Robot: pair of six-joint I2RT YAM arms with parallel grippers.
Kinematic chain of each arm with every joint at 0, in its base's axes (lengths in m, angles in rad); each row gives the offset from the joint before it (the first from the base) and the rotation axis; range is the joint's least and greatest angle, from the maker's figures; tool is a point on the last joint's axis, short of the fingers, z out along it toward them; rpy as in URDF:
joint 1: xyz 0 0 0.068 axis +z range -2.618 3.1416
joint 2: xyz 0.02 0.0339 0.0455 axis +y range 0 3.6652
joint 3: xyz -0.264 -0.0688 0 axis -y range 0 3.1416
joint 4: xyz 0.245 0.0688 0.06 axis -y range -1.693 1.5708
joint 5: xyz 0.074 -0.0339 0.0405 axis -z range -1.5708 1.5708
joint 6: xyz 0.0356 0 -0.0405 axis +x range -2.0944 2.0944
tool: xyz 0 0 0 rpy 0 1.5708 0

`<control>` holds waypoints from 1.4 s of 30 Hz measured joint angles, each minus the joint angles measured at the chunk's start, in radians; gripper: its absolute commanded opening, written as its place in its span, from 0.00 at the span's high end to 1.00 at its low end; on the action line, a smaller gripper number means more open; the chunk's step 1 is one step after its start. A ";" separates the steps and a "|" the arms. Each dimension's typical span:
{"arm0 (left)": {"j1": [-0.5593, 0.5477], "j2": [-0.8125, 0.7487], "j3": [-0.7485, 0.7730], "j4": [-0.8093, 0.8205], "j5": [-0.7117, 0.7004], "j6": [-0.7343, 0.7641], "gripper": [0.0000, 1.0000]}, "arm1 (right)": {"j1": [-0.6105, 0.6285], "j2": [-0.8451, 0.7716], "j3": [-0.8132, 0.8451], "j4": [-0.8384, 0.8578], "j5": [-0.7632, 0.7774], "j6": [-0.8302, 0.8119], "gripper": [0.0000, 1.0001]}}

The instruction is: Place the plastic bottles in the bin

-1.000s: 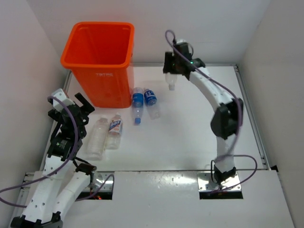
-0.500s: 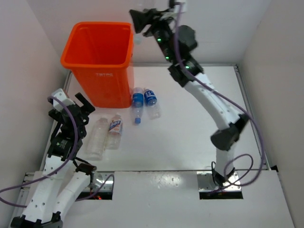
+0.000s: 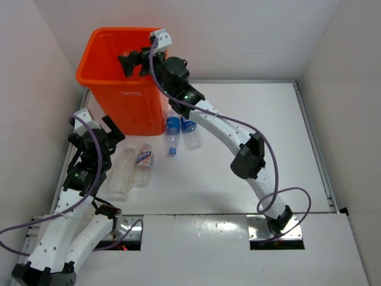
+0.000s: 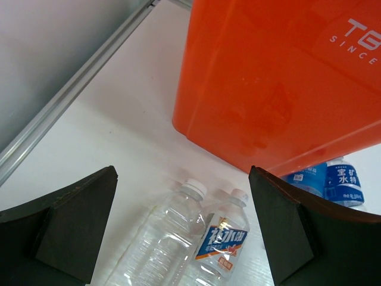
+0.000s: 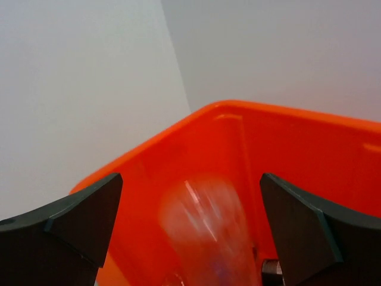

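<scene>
Jaws on our right arm (image 3: 205, 116) stand spread wide above the mouth of the bin, and in the right wrist view they touch nothing. We judge they are parted so that a bottle can fall away between them. Jaws on our left arm (image 3: 89, 161) are spread too and grip nothing. They hang above the pair of bottles by the left edge, which we read as idling.

We see one white surface (image 3: 315, 137). On it stands one bin (image 3: 128, 110), tall and orange, upright in the far left corner with its open top within reach of both arms. The left wrist view shows its lettered wall (image 4: 280, 77) close ahead.

We count five bottles. One is a blurred clear bottle (image 5: 208, 232) inside the bin, below the rim and touching neither finger, so it looks to be dropping. Four lie on their sides on the surface:
- two blue-labelled bottles (image 3: 172, 130) (image 3: 190, 130) side by side, just off the bin's right wall;
- one bottle with a blue and orange label;
- one plain bottle (image 3: 121, 171) touching it, near the left edge in front of the bin.

With one of five in, most of the task remains.
</scene>
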 measured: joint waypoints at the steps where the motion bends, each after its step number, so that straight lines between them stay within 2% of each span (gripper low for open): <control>1: 0.000 0.000 0.000 0.000 0.003 0.000 0.00 | 0.004 -0.009 0.000 0.000 0.014 -0.003 0.00; 6: 0.000 0.000 0.000 0.003 0.013 0.001 0.00 | -0.002 -0.100 -0.011 -0.015 0.080 -0.016 0.00; 10: 0.000 0.000 0.000 0.004 0.013 0.001 0.00 | -0.066 -0.320 -0.160 -0.036 0.187 -0.020 0.00; 15: 0.000 0.000 0.000 0.004 0.013 0.001 0.00 | -0.246 -0.624 -0.497 -0.054 0.235 -0.009 0.00; 18: 0.000 0.002 0.000 0.005 0.015 0.001 0.00 | -0.281 -0.718 -0.750 -0.056 0.220 -0.012 0.00; 21: 0.000 0.010 0.000 0.011 0.024 0.001 0.00 | -0.259 -0.673 -0.915 -0.114 0.177 -0.014 0.00; 28: 0.000 0.025 0.000 0.013 0.047 0.002 0.00 | -0.216 -0.436 -1.054 -0.288 0.100 -0.010 0.00; 32: 0.000 0.029 0.000 0.020 0.059 0.008 0.00 | -0.221 -0.381 -1.043 -0.327 0.043 0.005 0.00; 38: 0.000 0.036 0.000 0.025 0.073 0.013 0.00 | -0.238 -0.212 -0.877 -0.397 -0.021 0.037 0.00; 40: 0.000 0.039 0.000 0.027 0.076 0.015 0.00 | -0.242 -0.168 -0.856 -0.418 -0.033 0.051 0.03; 42: 0.000 0.042 0.000 0.027 0.076 0.016 0.00 | -0.247 -0.134 -0.854 -0.452 -0.043 0.063 0.11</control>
